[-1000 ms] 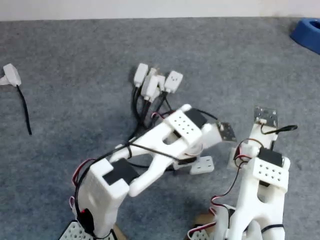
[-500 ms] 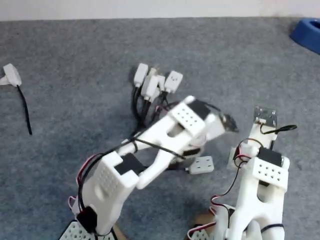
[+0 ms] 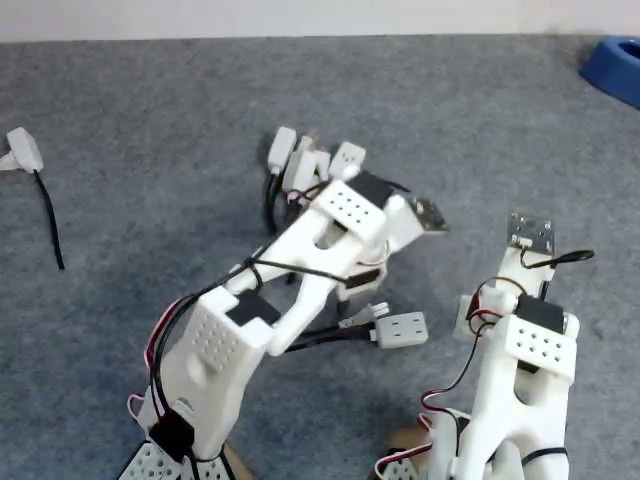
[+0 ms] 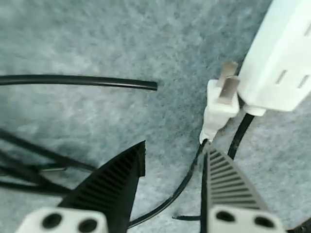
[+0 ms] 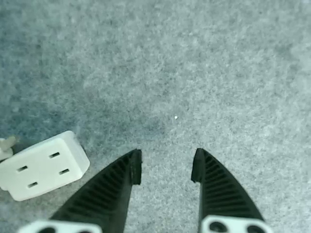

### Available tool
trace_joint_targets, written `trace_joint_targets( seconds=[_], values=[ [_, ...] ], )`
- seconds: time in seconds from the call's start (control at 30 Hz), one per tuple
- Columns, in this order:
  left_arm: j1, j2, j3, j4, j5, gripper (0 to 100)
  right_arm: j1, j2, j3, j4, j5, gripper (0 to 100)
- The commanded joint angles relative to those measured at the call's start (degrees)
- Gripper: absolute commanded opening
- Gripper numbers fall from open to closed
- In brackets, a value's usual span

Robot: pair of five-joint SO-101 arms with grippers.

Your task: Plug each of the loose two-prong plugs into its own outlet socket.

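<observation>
High view, and a lone plug (image 3: 22, 150) sits way out at ten o'clock on the grey worktop (image 3: 150, 100). Left hand (image 4: 173, 150), fingers spread and empty, hangs close over the loose plug (image 4: 221, 104), whose prongs lie just beside the outlet block (image 4: 282, 58) down at five o'clock. Best play, I'd say: pinch the plug body square, prongs level with the slots. Right hand (image 5: 166, 160), spread too, hovers near the outlet block, well placed to brace it

Grey carpet (image 3: 150, 130) underfoot; pale wall strip (image 3: 300, 15) along far edge
</observation>
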Motion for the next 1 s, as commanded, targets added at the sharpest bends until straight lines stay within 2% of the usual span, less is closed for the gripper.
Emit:
trace_joint_targets(
  seconds=[0.0, 0.17, 0.33, 0.6, 0.87, 0.97],
  values=[
    [2.15, 1.19, -0.75, 0.26, 0.26, 19, 4.09, -1.27, -0.84, -0.48, 3.43, 17.7],
    [2.42, 2.77, -0.75, -0.18, 0.26, 19, 14.55, -1.27, -3.82, -1.19, 4.4, 17.7],
    [2.42, 2.24, -1.19, 0.26, 0.35, 19, 16.92, -1.27, -3.82, -1.19, 7.91, 17.7],
    [2.77, -3.12, -8.04, 3.78, 0.62, 19, 26.68, -0.75, -4.09, -4.0, 12.13, 17.7],
    [7.52, -3.21, -5.67, 3.78, 0.79, 19, 28.44, -0.75, -3.74, -5.14, 13.98, 17.7],
    [8.13, -3.21, -3.74, 3.69, 3.25, 19, 28.44, -0.66, -3.65, -5.14, 14.86, 17.7]
  ],
)
